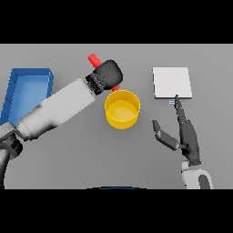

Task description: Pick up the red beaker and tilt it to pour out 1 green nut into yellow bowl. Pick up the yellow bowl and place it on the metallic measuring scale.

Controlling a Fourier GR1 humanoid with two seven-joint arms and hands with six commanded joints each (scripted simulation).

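Observation:
My left hand (108,73) is curled round the red beaker (94,59), which lies tilted. One red end sticks out up and left of the hand and the other end shows just above the rim of the yellow bowl (122,109). The bowl stands upright at the table's middle; I see no green nut in it. The metallic measuring scale (171,83) is a flat pale square to the right of the bowl. My right hand (187,136) rests open below the scale, its fingertips close to the scale's front edge.
A blue bin (26,91) with raised walls stands at the far left, beside my left forearm.

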